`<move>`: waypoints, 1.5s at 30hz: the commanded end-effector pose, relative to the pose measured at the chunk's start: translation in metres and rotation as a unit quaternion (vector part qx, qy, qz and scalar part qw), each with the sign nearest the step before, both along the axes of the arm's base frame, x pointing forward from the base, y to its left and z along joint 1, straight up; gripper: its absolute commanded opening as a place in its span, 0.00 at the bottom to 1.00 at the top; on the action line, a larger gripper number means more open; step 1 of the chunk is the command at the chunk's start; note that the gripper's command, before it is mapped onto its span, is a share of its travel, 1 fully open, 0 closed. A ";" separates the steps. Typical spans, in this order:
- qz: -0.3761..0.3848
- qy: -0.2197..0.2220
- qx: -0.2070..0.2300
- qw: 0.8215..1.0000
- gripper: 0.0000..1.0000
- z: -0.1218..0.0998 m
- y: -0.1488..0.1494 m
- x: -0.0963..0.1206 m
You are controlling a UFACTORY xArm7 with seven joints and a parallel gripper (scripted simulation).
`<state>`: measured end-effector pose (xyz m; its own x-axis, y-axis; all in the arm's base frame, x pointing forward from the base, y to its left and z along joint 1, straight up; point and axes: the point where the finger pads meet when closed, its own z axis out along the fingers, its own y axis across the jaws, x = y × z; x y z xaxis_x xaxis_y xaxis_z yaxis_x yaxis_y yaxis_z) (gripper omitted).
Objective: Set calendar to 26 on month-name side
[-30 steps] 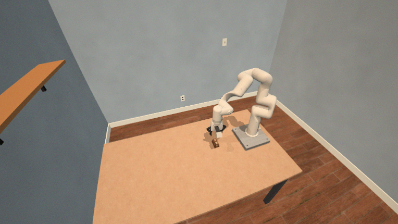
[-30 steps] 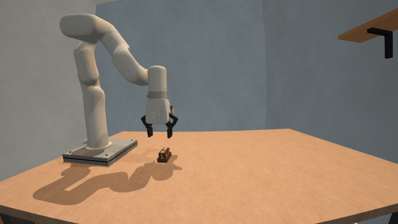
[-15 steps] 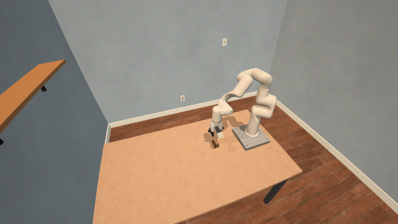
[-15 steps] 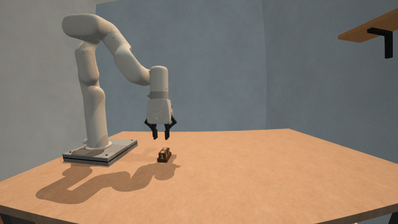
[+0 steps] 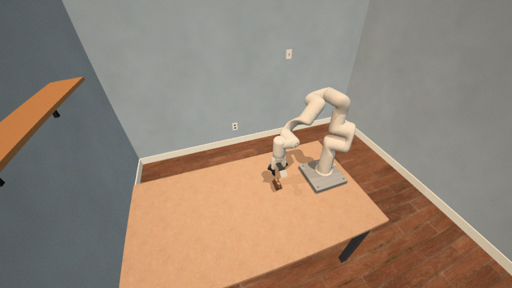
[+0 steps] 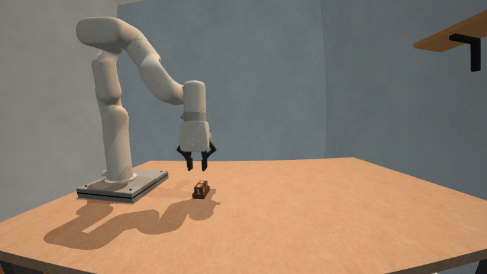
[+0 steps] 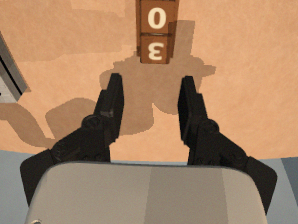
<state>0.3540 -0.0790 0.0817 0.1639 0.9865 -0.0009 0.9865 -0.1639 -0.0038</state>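
Top view: one xArm gripper [image 5: 277, 173] [image 6: 196, 169] [image 7: 151, 88], over the table [image 5: 214, 222] [image 6: 306, 211] [image 7: 250, 60]; one calendar [image 5: 277, 184] [image 6: 200, 189] [image 7: 156, 34], on the table, beside the base plate [image 5: 331, 181] [image 6: 102, 195] [image 7: 11, 80] and well in from the edges.

Exterior view: gripper pointing down, fingers half open, nothing between them, held above the calendar, presumably to line up before descending. Tray flat, cubes seated; a "1" on the end face. Open room around for the fingers.

Wrist view: upward faces "0" and "3", the nearer cube between the fingers' lines, probably the first to turn.
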 end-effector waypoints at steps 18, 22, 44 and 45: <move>0.000 -0.001 0.000 1.000 0.49 -0.002 0.000 0.001; 0.000 -0.001 0.000 1.000 0.49 -0.006 0.000 0.001; 0.000 -0.001 0.000 1.000 0.49 -0.035 0.000 0.002; 0.000 -0.001 0.000 1.000 0.49 -0.036 0.000 0.002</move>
